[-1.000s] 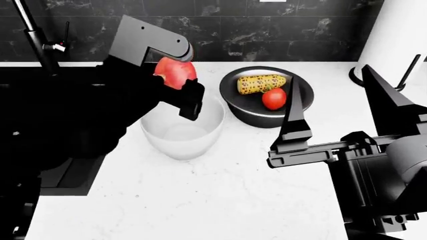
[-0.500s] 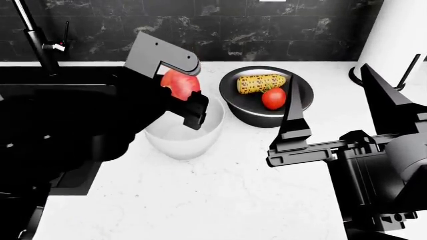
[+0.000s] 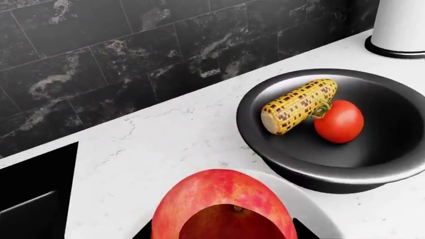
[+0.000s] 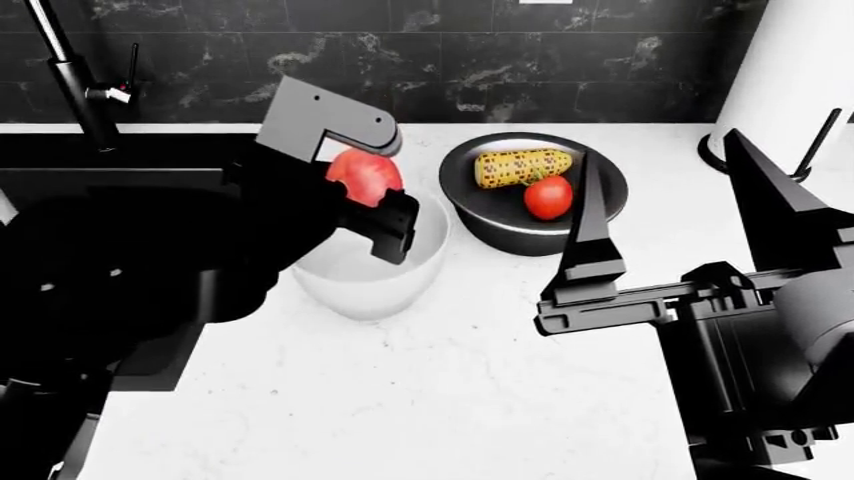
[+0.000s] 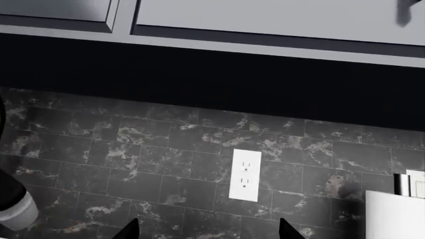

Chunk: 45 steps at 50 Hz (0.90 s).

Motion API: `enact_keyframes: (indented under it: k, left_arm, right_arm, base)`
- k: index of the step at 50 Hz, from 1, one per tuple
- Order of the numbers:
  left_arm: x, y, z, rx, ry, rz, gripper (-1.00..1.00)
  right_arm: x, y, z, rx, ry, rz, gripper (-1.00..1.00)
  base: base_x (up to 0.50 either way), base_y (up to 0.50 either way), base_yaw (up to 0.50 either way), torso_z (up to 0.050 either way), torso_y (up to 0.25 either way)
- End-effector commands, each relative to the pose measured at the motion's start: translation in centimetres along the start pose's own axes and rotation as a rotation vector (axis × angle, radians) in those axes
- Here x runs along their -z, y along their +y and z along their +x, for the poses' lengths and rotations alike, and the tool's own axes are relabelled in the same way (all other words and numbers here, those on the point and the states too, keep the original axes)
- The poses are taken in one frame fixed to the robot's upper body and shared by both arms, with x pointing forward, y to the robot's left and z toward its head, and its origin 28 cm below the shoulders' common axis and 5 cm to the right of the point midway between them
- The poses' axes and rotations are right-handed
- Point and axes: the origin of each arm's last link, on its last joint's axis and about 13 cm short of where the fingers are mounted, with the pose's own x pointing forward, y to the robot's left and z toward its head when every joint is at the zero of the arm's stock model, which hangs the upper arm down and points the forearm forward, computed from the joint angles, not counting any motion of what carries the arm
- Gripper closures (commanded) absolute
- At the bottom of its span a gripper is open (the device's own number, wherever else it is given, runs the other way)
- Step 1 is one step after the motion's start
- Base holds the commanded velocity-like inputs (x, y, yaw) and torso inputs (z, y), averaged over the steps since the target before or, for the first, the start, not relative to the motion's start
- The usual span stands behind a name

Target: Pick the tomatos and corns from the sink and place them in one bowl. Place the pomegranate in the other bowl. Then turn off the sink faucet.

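Note:
My left gripper (image 4: 363, 190) is shut on the red pomegranate (image 4: 362, 172) and holds it just above the white bowl (image 4: 371, 262). The pomegranate fills the near part of the left wrist view (image 3: 222, 206), with the white bowl's rim (image 3: 317, 211) under it. The black bowl (image 4: 487, 215) beside it holds one corn (image 4: 522, 166) and one tomato (image 4: 547, 197); both show in the left wrist view, corn (image 3: 299, 106) and tomato (image 3: 339, 121) in that bowl (image 3: 378, 164). My right gripper (image 4: 681, 195) is open and empty, raised over the counter at the right. The sink's inside is hidden behind my left arm.
The faucet (image 4: 70, 75) stands at the back left by the sink (image 4: 80, 160). A white appliance (image 4: 794, 70) stands at the back right, also in the left wrist view (image 3: 398, 27). The black tiled wall has an outlet (image 5: 244, 175).
My left gripper has carried the pomegranate a little to the right and down, over the white bowl. The right arm has not moved.

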Motion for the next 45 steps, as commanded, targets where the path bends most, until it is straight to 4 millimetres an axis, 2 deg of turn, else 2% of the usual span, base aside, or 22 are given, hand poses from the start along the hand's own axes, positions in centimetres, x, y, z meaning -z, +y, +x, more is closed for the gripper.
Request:
enact_keyframes:
  k: [1, 6, 7, 35, 39, 45]
  left_arm:
    - [-0.1, 0.1, 0.2, -0.014, -0.006, -0.014, 1.0]
    - [0.0, 0.1, 0.2, -0.018, -0.005, -0.017, 1.0]
    - [0.0, 0.1, 0.3, -0.018, -0.004, -0.015, -1.0]
    - [-0.1, 0.2, 0.1, -0.031, -0.043, 0.02, -1.0]
    - [-0.2, 0.2, -0.3, -0.056, -0.11, 0.032, -1.0]
    - [-0.4, 0.5, -1.9, -0.213, -0.342, 0.112, -1.0]
  right_arm:
    - [0.0, 0.0, 0.0, 0.001, 0.0, 0.001, -1.0]
    - [0.0, 0.0, 0.0, 0.001, 0.0, 0.001, -1.0]
    - [0.0, 0.0, 0.0, 0.001, 0.0, 0.001, -1.0]
    - [0.0, 0.1, 0.0, 0.002, -0.003, 0.001, -1.0]
    - [0.1, 0.0, 0.0, 0.008, 0.001, 0.0, -1.0]
    - [0.3, 0.0, 0.3, 0.021, 0.06, 0.003, -1.0]
  base:
    - [0.0, 0.0, 0.0, 0.0, 0.0]
    - [0.0, 0.0, 0.0, 0.0, 0.0]
    - [0.0, 0.0, 0.0, 0.0, 0.0]
    - [0.0, 0.0, 0.0, 0.0, 0.0]
    - [0.0, 0.0, 0.0, 0.0, 0.0]
    - [-0.47, 0.0, 0.0, 0.0, 0.002]
